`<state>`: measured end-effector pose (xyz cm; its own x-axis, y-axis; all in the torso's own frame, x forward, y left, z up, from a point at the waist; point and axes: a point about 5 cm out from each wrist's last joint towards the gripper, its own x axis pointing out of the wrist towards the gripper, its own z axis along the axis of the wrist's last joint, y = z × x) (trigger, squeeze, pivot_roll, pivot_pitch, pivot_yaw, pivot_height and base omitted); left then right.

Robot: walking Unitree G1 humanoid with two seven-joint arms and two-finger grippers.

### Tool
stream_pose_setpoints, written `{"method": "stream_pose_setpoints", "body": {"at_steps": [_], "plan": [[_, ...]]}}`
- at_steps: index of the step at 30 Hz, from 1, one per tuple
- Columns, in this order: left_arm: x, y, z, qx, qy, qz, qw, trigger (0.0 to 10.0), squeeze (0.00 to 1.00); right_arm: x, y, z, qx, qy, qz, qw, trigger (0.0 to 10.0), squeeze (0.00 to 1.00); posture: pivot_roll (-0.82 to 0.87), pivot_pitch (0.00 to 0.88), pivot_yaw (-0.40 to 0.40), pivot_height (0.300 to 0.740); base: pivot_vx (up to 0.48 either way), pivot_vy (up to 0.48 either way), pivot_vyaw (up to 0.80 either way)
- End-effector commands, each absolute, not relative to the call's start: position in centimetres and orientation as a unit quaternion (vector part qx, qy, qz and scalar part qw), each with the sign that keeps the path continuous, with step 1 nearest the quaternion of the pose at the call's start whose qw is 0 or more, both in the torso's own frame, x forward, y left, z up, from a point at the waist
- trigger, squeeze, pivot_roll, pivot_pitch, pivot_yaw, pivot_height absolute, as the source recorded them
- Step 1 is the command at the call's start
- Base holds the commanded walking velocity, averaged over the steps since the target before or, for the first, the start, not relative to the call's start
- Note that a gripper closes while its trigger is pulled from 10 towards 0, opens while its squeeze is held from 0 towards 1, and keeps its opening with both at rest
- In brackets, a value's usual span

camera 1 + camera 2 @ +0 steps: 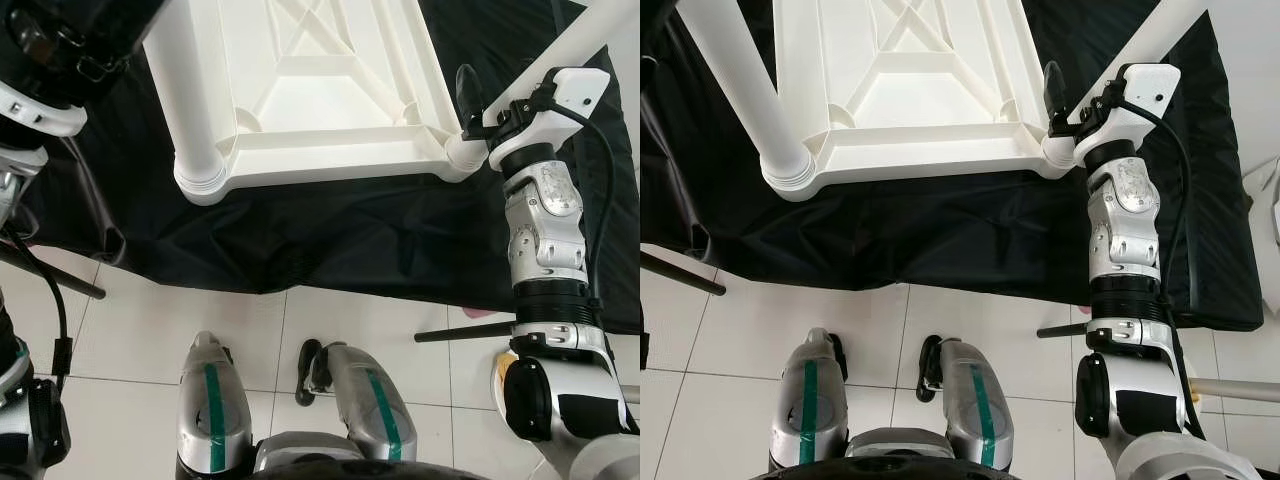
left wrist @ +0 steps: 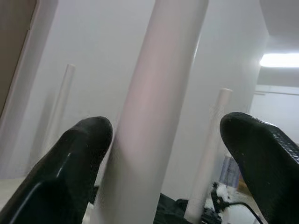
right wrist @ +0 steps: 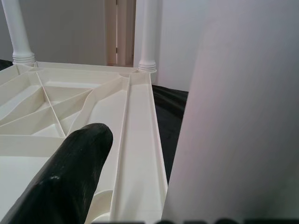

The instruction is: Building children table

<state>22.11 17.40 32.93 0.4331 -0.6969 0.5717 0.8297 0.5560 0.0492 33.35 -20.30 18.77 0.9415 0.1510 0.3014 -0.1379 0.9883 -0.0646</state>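
**Upturned children's table on a black sheet, a hand at each near leg**

A raised table on a white tiled floor (image 1: 350,330) carries a black sheet (image 1: 340,235), and on the sheet lies the white plastic tabletop (image 1: 320,90), underside up, its ribs showing.

The right hand (image 1: 1065,105) is at the tabletop's near right corner, where a white right leg (image 1: 1145,45) stands in its socket. One black finger (image 3: 65,177) lies on the tabletop side of that leg, which looms close beside it in the right wrist view; whether the hand clamps the leg or merely flanks it, I cannot tell.

The left hand (image 2: 163,158) is spread, its two fingers wide apart on either side of a white left leg (image 2: 149,112), one finger close against it and the other clear of it. That leg rises from the tabletop's near left corner (image 1: 200,175).

Two far legs (image 3: 18,32) stand at the tabletop's far corners.

The robot's silver feet (image 1: 300,410) stand on the tiles, nearer than the tabletop's near edge.
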Motion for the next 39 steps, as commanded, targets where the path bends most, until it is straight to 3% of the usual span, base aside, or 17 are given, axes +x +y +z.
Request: {"method": "stream_pose_setpoints", "body": {"at_steps": [1, 7, 15, 22, 24, 32, 35, 39], "plan": [[22.0, 17.6, 33.3, -0.113, -0.29, -0.445, 0.84, 10.0, 0.0, 33.5, -20.2, 18.7, -0.029, -0.152, 0.08, 0.985, 10.0, 0.0, 0.15, 0.127, -0.151, 0.74, 0.0, 0.0, 0.0], [23.1, 19.5, 34.1, -0.1, -0.307, -0.358, 0.876, 10.0, 0.0, 33.5, -20.2, 18.8, -0.03, -0.154, 0.079, 0.984, 10.0, 0.0, 0.15, 0.128, -0.146, 0.74, 0.0, 0.0, 0.0], [21.7, 20.2, 32.9, -0.052, -0.252, -0.39, 0.884, 10.0, 0.0, 33.4, -20.4, 18.8, -0.033, -0.155, 0.076, 0.984, 10.0, 0.0, 0.14, 0.129, -0.146, 0.74, 0.0, 0.0, 0.0], [20.0, 20.3, 32.5, -0.037, -0.225, -0.433, 0.872, 10.0, 0.0, 33.5, -20.6, 18.8, -0.036, -0.155, 0.076, 0.984, 10.0, 0.0, 0.15, 0.128, -0.152, 0.74, 0.0, 0.0, 0.0], [18.4, 19.6, 32.1, -0.039, -0.195, -0.484, 0.852, 10.0, 0.0, 33.9, -20.7, 18.9, -0.039, -0.154, 0.076, 0.984, 10.0, 0.0, 0.18, 0.135, -0.167, 0.74, 0.0, 0.0, 0.0], [17.0, 18.7, 32.8, -0.061, -0.186, -0.539, 0.819, 10.0, 0.0, 34.7, -20.5, 19.2, -0.044, -0.152, 0.085, 0.984, 10.0, 0.0, 0.21, 0.142, -0.183, 0.74, 0.0, 0.0, 0.0], [16.3, 18.0, 33.8, -0.082, -0.187, -0.584, 0.786, 10.0, 0.0, 35.3, -20.2, 19.4, -0.046, -0.152, 0.094, 0.983, 10.0, 0.0, 0.23, 0.148, -0.188, 0.74, 0.0, 0.0, 0.0], [16.0, 17.8, 34.0, -0.086, -0.184, -0.596, 0.777, 10.0, 0.0, 35.5, -20.1, 19.6, -0.048, -0.152, 0.098, 0.982, 10.0, 0.0, 0.24, 0.152, -0.193, 0.74, 0.0, 0.0, 0.0]]}}
